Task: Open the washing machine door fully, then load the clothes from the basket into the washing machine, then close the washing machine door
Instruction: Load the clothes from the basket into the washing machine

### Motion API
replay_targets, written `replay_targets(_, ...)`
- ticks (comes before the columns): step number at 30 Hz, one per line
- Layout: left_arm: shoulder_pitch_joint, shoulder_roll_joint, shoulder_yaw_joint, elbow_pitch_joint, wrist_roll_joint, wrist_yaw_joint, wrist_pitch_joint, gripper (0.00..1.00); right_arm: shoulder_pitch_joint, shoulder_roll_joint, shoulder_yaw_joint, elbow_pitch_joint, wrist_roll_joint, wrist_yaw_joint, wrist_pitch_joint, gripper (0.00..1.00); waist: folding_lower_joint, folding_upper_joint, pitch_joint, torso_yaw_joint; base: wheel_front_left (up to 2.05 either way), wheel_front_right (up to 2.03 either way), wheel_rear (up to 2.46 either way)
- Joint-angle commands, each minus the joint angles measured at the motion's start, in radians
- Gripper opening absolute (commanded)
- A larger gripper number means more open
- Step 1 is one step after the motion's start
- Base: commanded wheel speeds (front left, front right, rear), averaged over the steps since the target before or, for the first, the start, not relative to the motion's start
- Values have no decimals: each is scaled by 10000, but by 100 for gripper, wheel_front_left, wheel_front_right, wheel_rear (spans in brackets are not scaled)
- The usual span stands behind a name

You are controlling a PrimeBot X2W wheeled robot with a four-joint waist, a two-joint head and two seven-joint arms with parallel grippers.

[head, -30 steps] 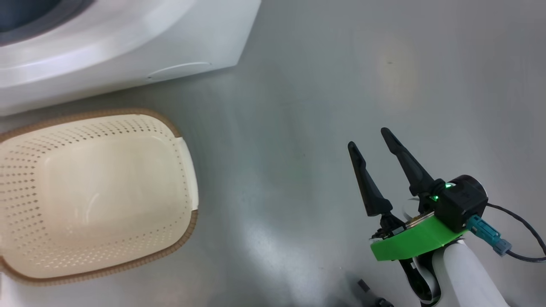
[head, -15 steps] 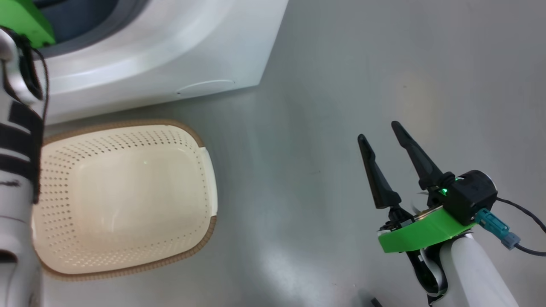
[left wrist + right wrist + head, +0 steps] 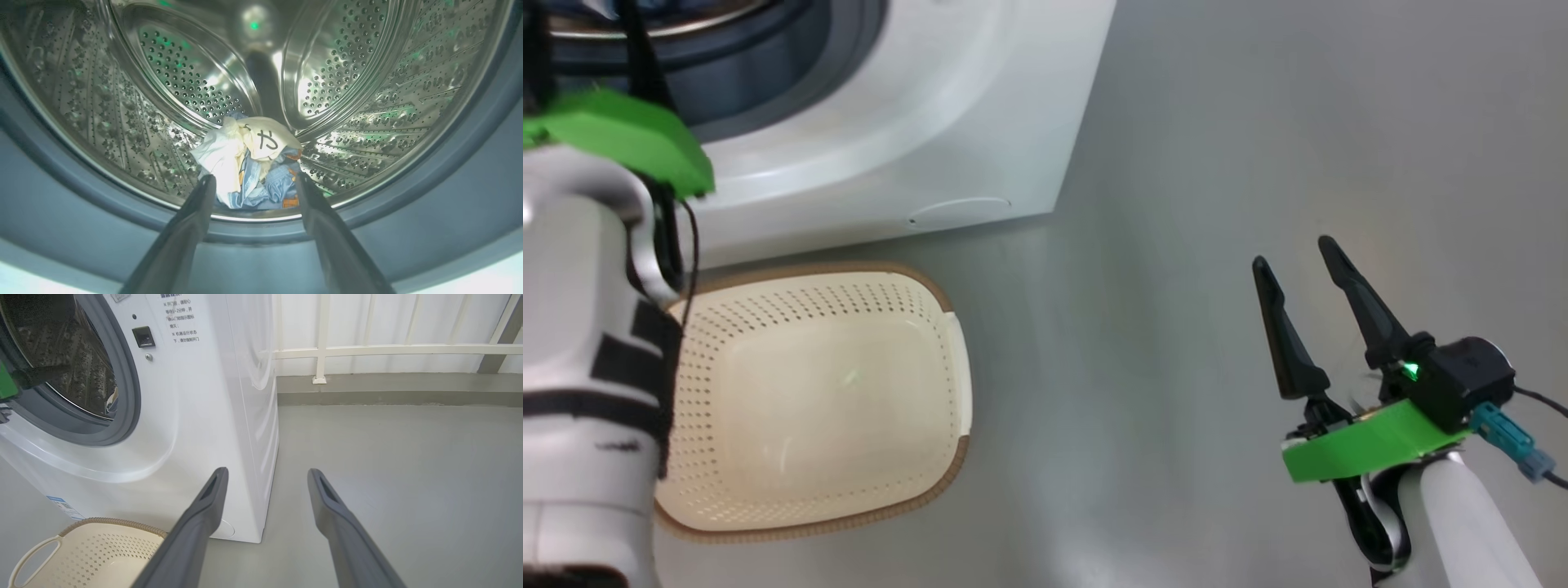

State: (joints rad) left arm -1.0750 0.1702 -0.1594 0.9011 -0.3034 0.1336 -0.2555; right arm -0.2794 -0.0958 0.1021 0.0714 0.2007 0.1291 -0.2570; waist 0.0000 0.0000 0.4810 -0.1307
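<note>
Cream plastic, dotted with holes and edged in brown: in the head view the basket (image 3: pixel 825 400) sits on the grey floor (image 3: pixel 1192 163), just in front of the white washing machine (image 3: pixel 915 122), its bare bottom in plain sight. The left arm (image 3: pixel 580 367), pale with a green mount, rises along the left edge toward the machine's round opening. At the lower right the right tool (image 3: pixel 1294 255) hangs over the floor, well apart from basket and machine, its two dark fingers released and spread.

In the left wrist view the left tool (image 3: pixel 254 179) points into the steel drum (image 3: pixel 184 73), its fingers wide apart above the grey gasket (image 3: pixel 61 204), grasping nothing. The clothes (image 3: pixel 245 163) lie heaped at the bottom of the drum beyond the fingertips, white and cream cloth on top, light blue with orange-brown marks beneath. Whether the tips touch the heap I cannot tell.

In the right wrist view the right tool's fingers stand apart, aimed past the machine's lower front corner. The basket shows at the lower left, one handle visible, below a small blue label (image 3: pixel 61 506) on the machine. A white railing (image 3: pixel 388 349) runs along the far wall
</note>
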Motion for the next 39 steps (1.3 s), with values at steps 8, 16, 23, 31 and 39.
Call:
replay_targets(8, 2102, 40, 394, -1346, 287, -212, -62, 100, 776, -107, -170, -178, 47, 16, -48, 100, 0, 0, -1065, 487, 0, 0, 0)
replay_targets(16, 3991, -324, 519, -2429, 484, -344, -62, 100, 1147, -226, -307, -124, 72, 16, -48, 100, 0, 0, -1837, 694, 0, 0, 0)
replay_targets(23, 5569, -486, 846, -3564, 550, -343, -62, 100, 1433, -199, -332, -95, 128, 16, -48, 100, 0, 0, -2414, 704, 0, 0, 0)
replay_targets(31, 7385, -729, 1351, -4815, 547, -344, -62, 100, 1753, -178, -273, -17, 183, 16, -48, 100, 0, 0, -2939, 632, 0, 0, 0)
replay_targets(39, 8925, -951, 1830, -5795, 702, -284, -62, 100, 1971, -207, -212, 30, 219, 16, -48, 100, 0, 0, -3344, 588, 0, 0, 0)
